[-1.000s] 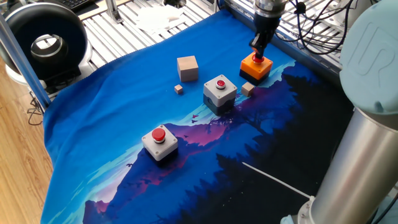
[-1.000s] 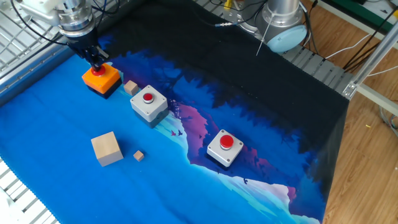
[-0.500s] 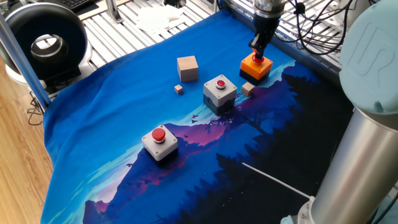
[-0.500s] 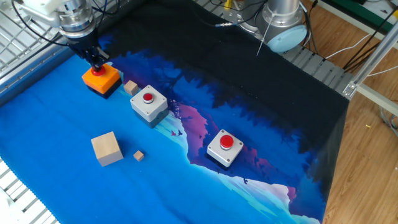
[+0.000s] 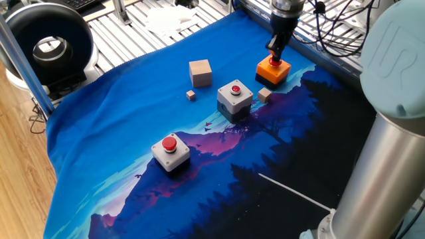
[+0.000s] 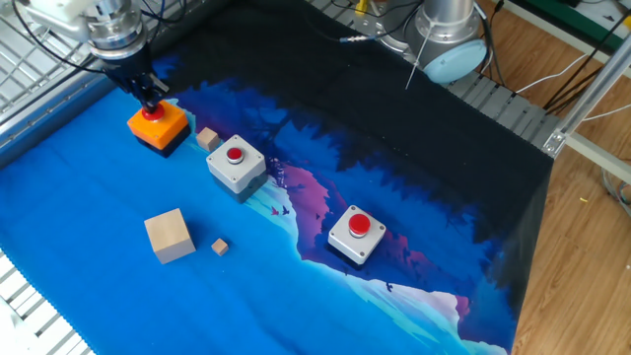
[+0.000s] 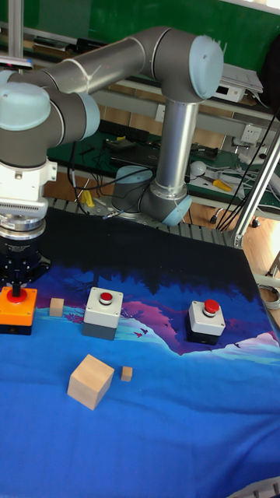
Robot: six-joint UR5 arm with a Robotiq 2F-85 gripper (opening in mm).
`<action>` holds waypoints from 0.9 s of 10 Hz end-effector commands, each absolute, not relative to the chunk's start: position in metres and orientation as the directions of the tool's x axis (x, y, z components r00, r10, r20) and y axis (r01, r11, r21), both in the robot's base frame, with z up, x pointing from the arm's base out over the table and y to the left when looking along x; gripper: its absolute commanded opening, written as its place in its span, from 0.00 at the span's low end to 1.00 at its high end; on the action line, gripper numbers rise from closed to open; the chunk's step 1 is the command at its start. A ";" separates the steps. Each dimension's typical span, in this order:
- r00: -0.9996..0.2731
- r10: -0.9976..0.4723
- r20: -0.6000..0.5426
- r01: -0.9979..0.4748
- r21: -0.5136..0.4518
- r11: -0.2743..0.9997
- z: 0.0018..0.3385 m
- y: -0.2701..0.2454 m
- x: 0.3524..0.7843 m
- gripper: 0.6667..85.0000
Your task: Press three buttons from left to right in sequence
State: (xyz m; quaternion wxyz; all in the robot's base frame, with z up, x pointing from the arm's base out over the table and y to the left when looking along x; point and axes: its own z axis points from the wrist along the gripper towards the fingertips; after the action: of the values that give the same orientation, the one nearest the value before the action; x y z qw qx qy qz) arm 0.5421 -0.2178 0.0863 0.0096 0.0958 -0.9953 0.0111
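Observation:
Three boxes with round red push buttons sit in a row on the blue cloth. The orange button (image 5: 273, 72) (image 6: 158, 126) (image 7: 17, 309) is at one end. A grey button (image 5: 234, 97) (image 6: 236, 164) (image 7: 103, 310) is in the middle, and another grey button (image 5: 170, 151) (image 6: 356, 234) (image 7: 206, 320) is at the other end. My gripper (image 5: 275, 57) (image 6: 150, 105) (image 7: 17, 290) points straight down, fingers shut together, its tip on the red cap of the orange button, which stays mostly in view.
A tan wooden cube (image 5: 200, 72) (image 6: 168, 236) (image 7: 91, 380) and two tiny cubes (image 5: 191, 95) (image 5: 265, 95) lie near the middle button. Metal slats border the cloth behind the orange button. The arm's base column (image 5: 392, 133) stands at the cloth's dark side.
The gripper tip has shifted only a few pixels at the orange button. The boxes and cubes lie where they were.

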 end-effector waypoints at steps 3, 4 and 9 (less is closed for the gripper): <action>-0.981 -0.191 0.027 -0.191 -0.002 0.982 0.113 -0.213 0.551 0.00; -0.981 -0.189 0.030 -0.190 0.000 0.982 0.124 -0.210 0.554 0.00; -0.983 -0.181 -0.036 -0.181 0.003 0.983 0.143 -0.188 0.578 0.00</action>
State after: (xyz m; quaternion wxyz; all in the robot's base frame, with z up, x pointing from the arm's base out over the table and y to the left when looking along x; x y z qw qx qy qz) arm 0.5625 -0.2001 0.1336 0.0059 0.0920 -0.9957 0.0019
